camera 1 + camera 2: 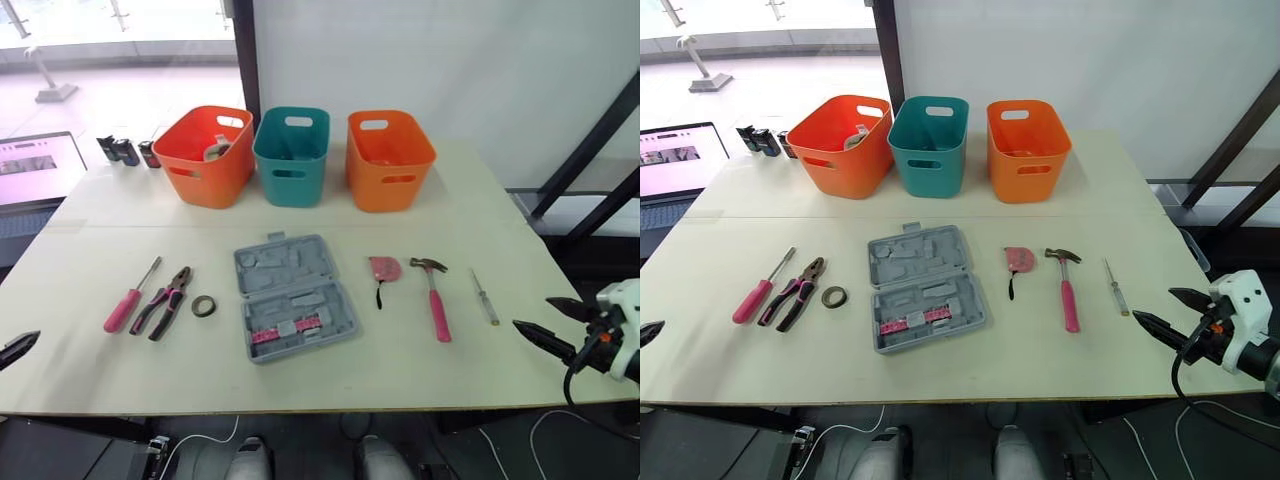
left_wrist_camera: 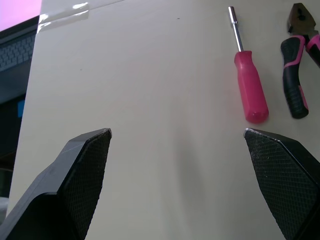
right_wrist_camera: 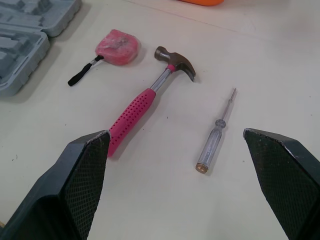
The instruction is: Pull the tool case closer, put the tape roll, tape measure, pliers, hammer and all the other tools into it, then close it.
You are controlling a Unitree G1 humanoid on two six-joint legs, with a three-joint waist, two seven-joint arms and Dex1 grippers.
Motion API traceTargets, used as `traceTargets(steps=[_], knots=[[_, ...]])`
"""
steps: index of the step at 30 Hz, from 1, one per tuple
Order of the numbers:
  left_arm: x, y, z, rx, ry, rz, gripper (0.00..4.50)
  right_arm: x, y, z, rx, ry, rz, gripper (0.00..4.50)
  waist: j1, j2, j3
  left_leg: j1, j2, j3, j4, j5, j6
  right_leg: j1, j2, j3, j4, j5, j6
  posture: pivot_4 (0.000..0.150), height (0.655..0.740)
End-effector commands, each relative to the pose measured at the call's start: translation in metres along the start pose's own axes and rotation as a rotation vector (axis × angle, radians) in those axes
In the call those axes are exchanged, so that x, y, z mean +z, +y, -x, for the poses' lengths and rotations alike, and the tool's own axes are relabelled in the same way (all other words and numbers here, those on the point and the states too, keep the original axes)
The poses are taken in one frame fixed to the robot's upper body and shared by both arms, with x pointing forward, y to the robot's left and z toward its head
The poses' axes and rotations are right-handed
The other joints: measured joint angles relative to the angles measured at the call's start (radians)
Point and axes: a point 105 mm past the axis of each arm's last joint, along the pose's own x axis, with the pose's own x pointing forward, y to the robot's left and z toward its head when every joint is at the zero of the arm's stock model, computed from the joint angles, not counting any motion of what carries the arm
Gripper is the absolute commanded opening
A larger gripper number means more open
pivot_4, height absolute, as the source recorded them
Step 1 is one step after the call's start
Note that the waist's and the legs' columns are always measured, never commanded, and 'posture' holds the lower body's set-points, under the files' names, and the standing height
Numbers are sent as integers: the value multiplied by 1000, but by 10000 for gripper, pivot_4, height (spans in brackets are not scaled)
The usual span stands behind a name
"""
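The grey tool case (image 1: 292, 296) lies open at the table's middle, its two halves spread flat. Left of it are a tape roll (image 1: 203, 306), pink-and-black pliers (image 1: 165, 300) and a pink screwdriver (image 1: 130, 298). To its right are a pink tape measure (image 1: 384, 269), a pink-handled hammer (image 1: 435, 295) and a thin clear screwdriver (image 1: 485, 296). My left gripper (image 2: 177, 132) hangs open over the table's front left edge, short of the pink screwdriver (image 2: 250, 85). Over the table's right front part my right gripper (image 1: 532, 313) is open and empty, near the hammer (image 3: 150, 97) and the thin screwdriver (image 3: 215, 135).
Three bins stand in a row at the back: orange (image 1: 205, 155), teal (image 1: 291, 155), orange (image 1: 389, 158). A laptop (image 1: 35, 165) and small black items (image 1: 125, 150) sit at the far left. The table's front edge (image 1: 330, 400) runs close to both grippers.
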Motion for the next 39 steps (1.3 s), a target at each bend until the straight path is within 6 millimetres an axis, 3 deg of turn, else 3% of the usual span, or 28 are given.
traceTargets(steps=[1, 8, 12, 15, 17, 18, 21, 23, 27, 28, 32, 39], knots=[[11, 3, 2, 4, -12, -11, 44577, 14, 0, 3, -6, -20, 33, 45000, 0, 0, 0, 0, 0, 0, 0, 0, 0, 0, 0, 0, 0, 0, 0, 1500, 7400], [19, 4, 2, 16, -37, 1, 44577, 14, 2, 2, -15, -25, 20, 45000, 0, 0, 0, 0, 0, 0, 0, 0, 0, 0, 0, 0, 0, 0, 0, 1500, 7400], [19, -8, -8, -17, -34, -6, 44577, 17, 13, -10, 24, -10, 50, 45000, -1, 0, 0, 0, 0, 0, 0, 0, 0, 1, 0, 0, 0, 0, 0, 1500, 7400], [26, -40, -29, -113, -65, -12, 44577, 38, 33, -34, 98, -64, 54, 45000, -2, 2, 0, 1, 0, 0, 2, 0, 0, 2, 0, 0, 0, 1, 0, 1500, 7400], [31, -78, -48, -222, -98, -20, 44577, 49, 47, -56, 143, -64, 82, 45000, -1, 3, 0, 1, 0, 0, 3, 1, 0, 3, 0, 1, 1, 2, 0, 1500, 7400], [34, -103, -57, -291, -122, -14, 42226, 54, 57, -69, 176, -58, 100, 45000, -1, 2, -1, 2, 0, 0, 3, 1, 0, 3, 0, 1, 1, 2, 0, 1500, 7400], [43, -163, -75, -454, -174, 37, 30337, 67, 76, -103, 228, -46, 135, 35833, 1, 1, -1, 2, 0, -1, 4, 1, 0, 5, 1, 0, 0, 3, 1, 1500, 7400], [44, -188, -82, -518, -175, 42, 19618, 72, 90, -124, 274, -38, 172, 25948, 2, 1, -1, 0, 0, -3, 4, 1, 0, 4, 2, 0, 0, 4, 4, 1500, 7400], [48, -231, -107, -587, -173, 30, 0, 71, 119, -182, 318, 47, 321, 5142, 0, 2, -1, 1, 1, -6, 4, 2, 0, 4, 5, 0, 3, 5, 8, 1500, 7400], [48, -235, -111, -591, -169, 21, 0, 69, 121, -190, 324, 67, 365, 148, 0, 2, -1, 1, 1, -6, 4, 2, 0, 4, 5, 0, 3, 5, 8, 1500, 7400], [51, -246, -124, -586, -145, -29, 0, 63, 131, -221, 358, 131, 498, 148, 0, 2, -1, 0, 1, -6, 4, 2, -1, 4, 5, 0, 3, 6, 9, 1500, 7400], [49, -247, -133, -566, -107, -89, 0, 53, 135, -246, 388, 214, 636, 148, 0, 2, -1, 0, 1, -6, 3, 2, -1, 4, 5, -1, 3, 7, 12, 1500, 7400]])
